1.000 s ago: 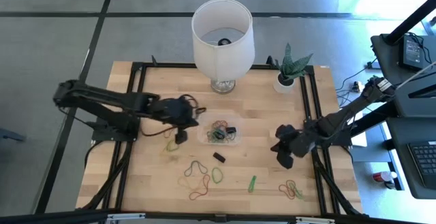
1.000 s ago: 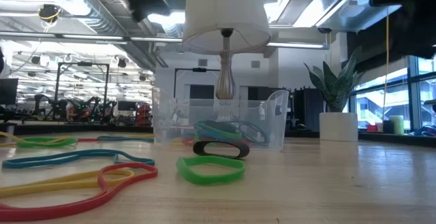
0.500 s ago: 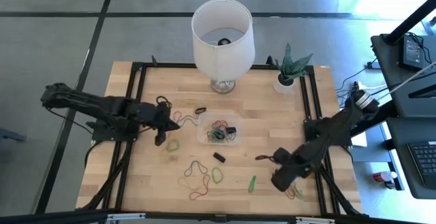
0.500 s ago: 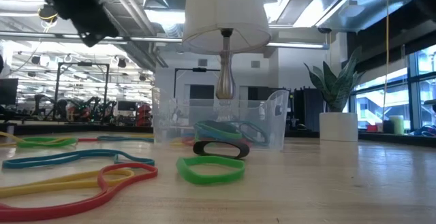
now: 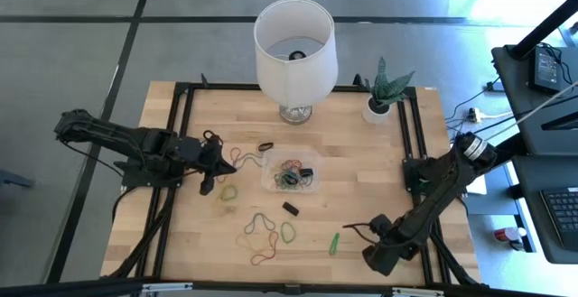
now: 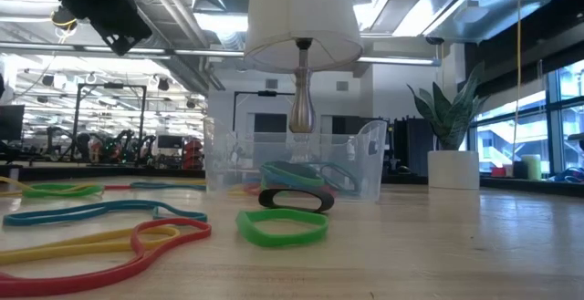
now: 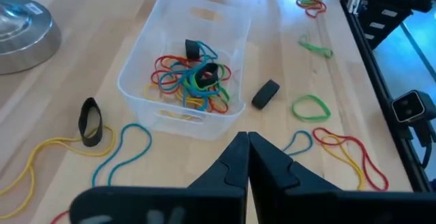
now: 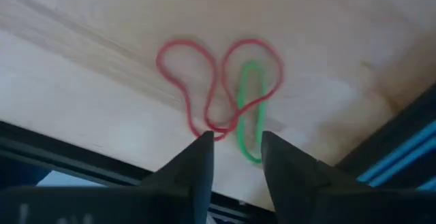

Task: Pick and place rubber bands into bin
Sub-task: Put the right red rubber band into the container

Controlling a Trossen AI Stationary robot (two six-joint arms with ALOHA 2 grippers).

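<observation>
Clear plastic is forming the bin [image 7: 182, 71], being shown mid-desk [image 5: 352, 189] with tangled rubber bands [image 7: 194, 81] inside; no writing is being made out. Pressed together, the left pincer [image 7: 246, 142] is being held beside it. Only the right wrist view is showing the right pincer [image 8: 235, 152] spread over a red band [image 8: 211, 81] and a green band [image 8: 250, 108] near the desk's edge.

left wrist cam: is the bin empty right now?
No. The bin holds a tangled pile of rubber bands in red, blue, yellow and green, with a couple of black ones.
</observation>
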